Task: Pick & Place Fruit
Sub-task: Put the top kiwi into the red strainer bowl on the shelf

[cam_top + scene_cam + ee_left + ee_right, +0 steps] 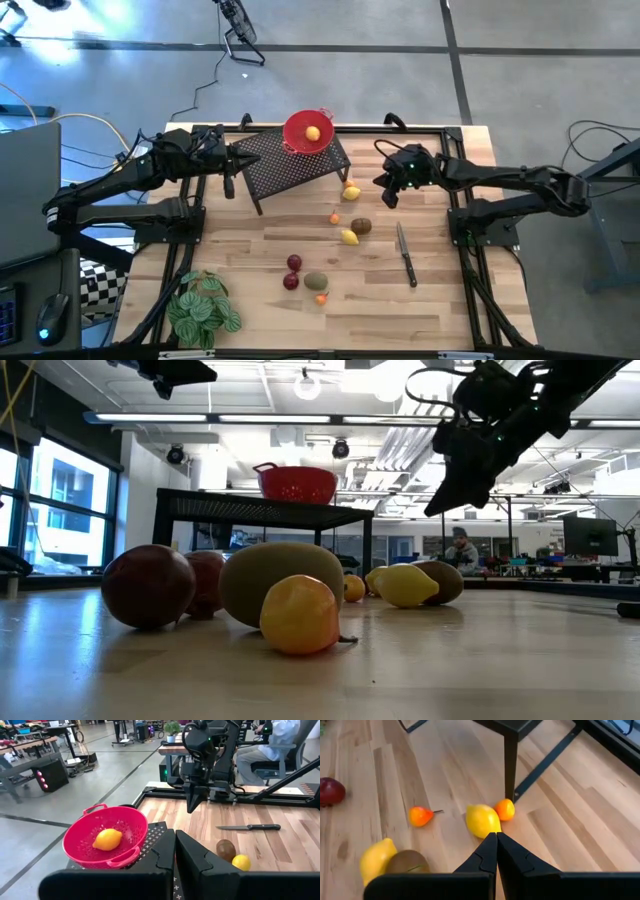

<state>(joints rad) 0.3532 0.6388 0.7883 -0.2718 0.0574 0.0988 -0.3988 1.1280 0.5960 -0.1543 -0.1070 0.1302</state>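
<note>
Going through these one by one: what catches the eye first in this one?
The red mesh bowl stands out, sitting on a black perforated stand at the table's far side with one yellow lemon already inside. The other fruit lies scattered across the wooden table, with a knife to its right. The right gripper, shut and empty, hangs above a lemon by the stand's leg.

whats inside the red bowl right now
One yellow lemon lies in the red bowl, which sits on the black mesh stand. Nothing else shows inside; the near wall hides a little of the floor in the left wrist view.
</note>
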